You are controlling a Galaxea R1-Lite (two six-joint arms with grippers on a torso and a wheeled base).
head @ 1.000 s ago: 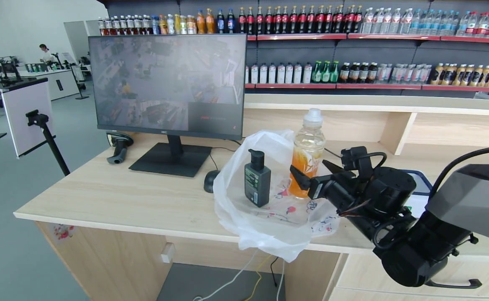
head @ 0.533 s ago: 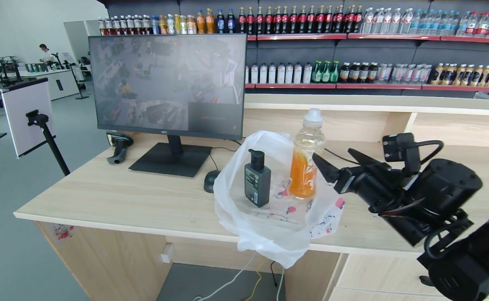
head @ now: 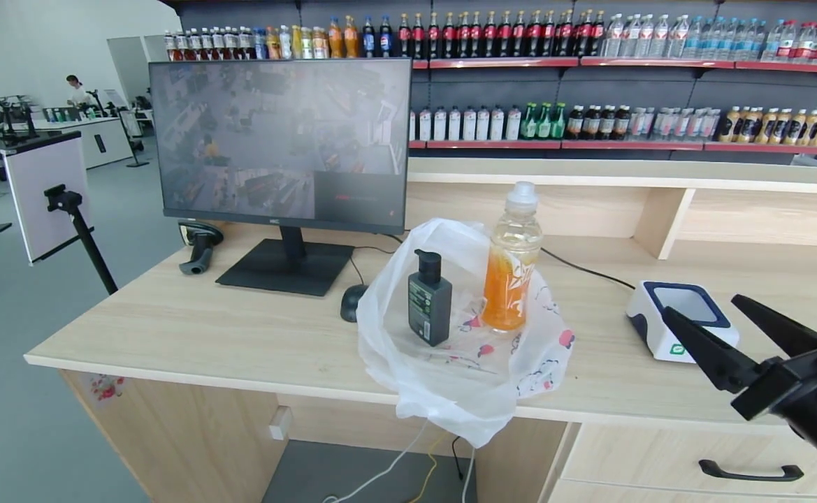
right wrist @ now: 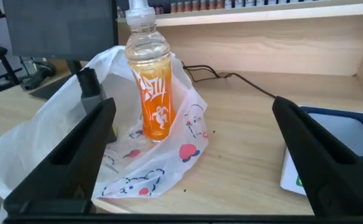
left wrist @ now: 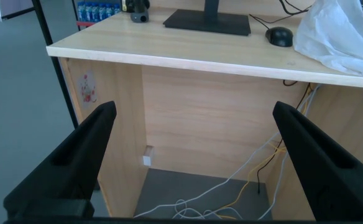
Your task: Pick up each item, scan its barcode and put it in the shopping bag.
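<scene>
Nearest, low before the counter (head: 205, 328) front: left gripper (left wrist: 194, 106), fingers spread wide, empty. Near right, over the counter's near edge: right gripper (head: 698, 305), jaws wide apart, gripping nothing, tips just near of the white desk scanner (head: 642, 318). Middle of the counter: shopping bag (head: 450, 370), mouth open, spilling over the near edge. Upright inside it, side by side: dark pump bottle (head: 429, 300) left, orange drink bottle (head: 513, 272) right. Just left of the bag: black mouse (head: 350, 302). Farther left: monitor (head: 279, 140), then a handheld scanner (head: 198, 251) at far left. Beyond, along the back wall: shelves (head: 625, 63) of drinks
</scene>
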